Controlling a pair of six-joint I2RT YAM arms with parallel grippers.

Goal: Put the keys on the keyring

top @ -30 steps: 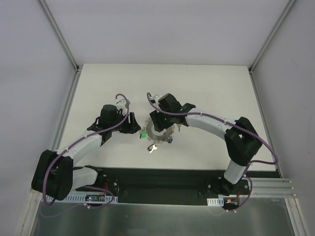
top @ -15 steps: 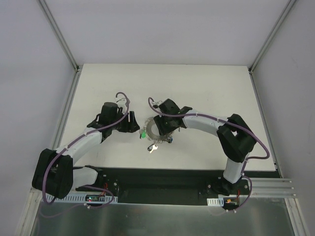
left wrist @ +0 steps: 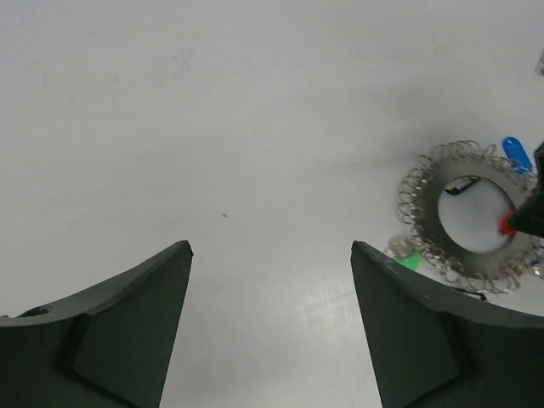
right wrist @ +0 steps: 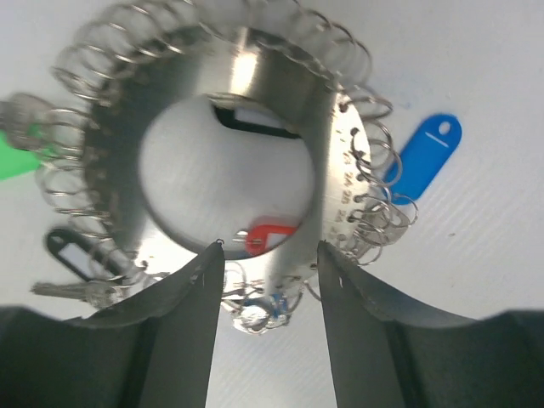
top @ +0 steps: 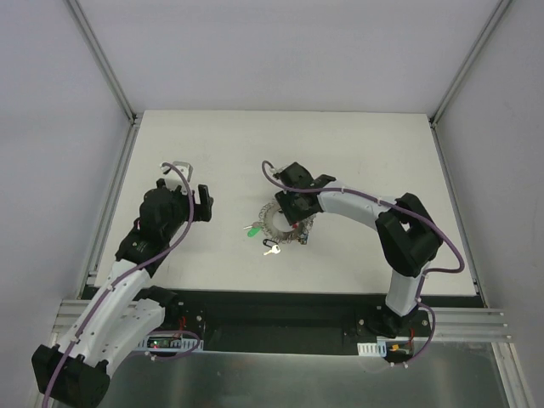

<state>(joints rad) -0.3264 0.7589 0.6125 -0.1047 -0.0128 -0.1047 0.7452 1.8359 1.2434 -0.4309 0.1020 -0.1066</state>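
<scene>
The keyring [right wrist: 229, 144] is a wide silvery ring edged with wire loops, lying flat on the table. It also shows in the top view [top: 280, 226] and the left wrist view [left wrist: 467, 255]. The blue-tagged key [right wrist: 425, 157] lies at its right rim and the green-tagged key [right wrist: 13, 157] at its left rim. I cannot tell whether either hangs on a loop. My right gripper [right wrist: 268, 246] is open, its fingers straddling the ring's near rim just above it [top: 293, 208]. My left gripper [left wrist: 272, 246] is open and empty, well left of the ring [top: 202, 202].
A red tag [right wrist: 268, 236] lies inside the ring's hole near my right fingers, and a black tag [right wrist: 255, 119] at its far side. A black-tagged key [right wrist: 72, 253] lies outside the rim, seen in the top view [top: 270, 249]. Metal rails border the white table [top: 382, 153].
My left arm has pulled back to the left, away from the ring. My right gripper has shifted slightly over the ring, and the ring has moved a little to the right.
</scene>
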